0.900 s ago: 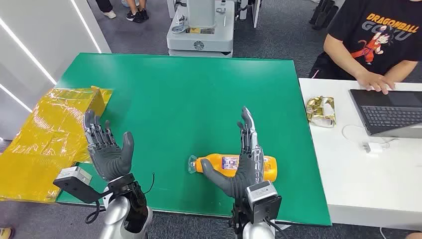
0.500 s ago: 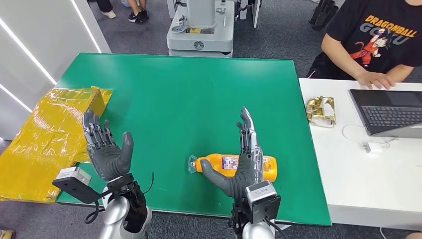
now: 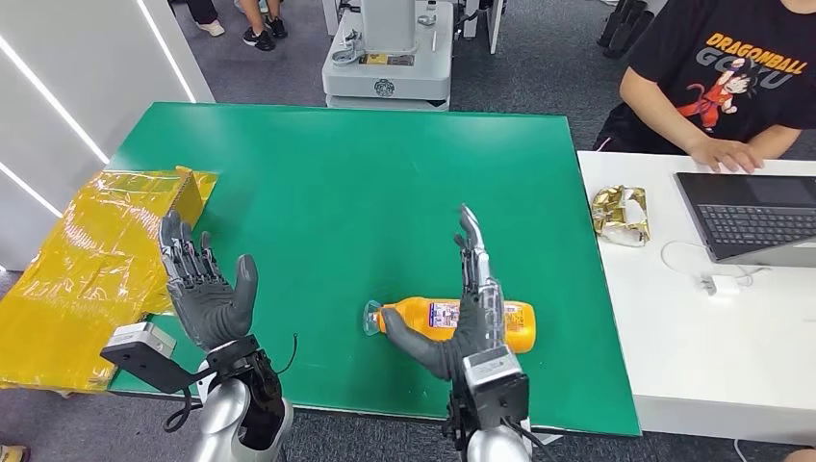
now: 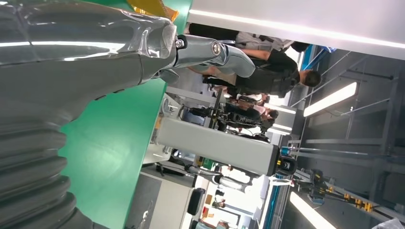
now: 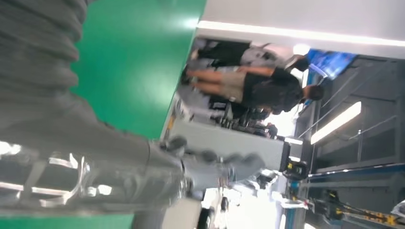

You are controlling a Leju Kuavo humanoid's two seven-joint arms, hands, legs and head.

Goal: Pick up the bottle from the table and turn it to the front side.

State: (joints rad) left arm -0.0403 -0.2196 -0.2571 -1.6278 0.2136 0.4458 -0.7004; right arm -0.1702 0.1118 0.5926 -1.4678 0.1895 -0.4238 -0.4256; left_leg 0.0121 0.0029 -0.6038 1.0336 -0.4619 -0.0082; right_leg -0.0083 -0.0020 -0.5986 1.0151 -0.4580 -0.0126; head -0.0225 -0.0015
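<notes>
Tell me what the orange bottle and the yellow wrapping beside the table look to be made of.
Bottle: likely opaque orange plastic, glossy, printed label band. Yellow wrapping: seemingly thin plastic film, shiny and creased, with glare patches.

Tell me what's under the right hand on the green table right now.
The orange plastic bottle lies on its side on the green table beneath the open right hand, cap end toward the left hand. The hand covers part of the label; it is not touching the bottle.
</notes>
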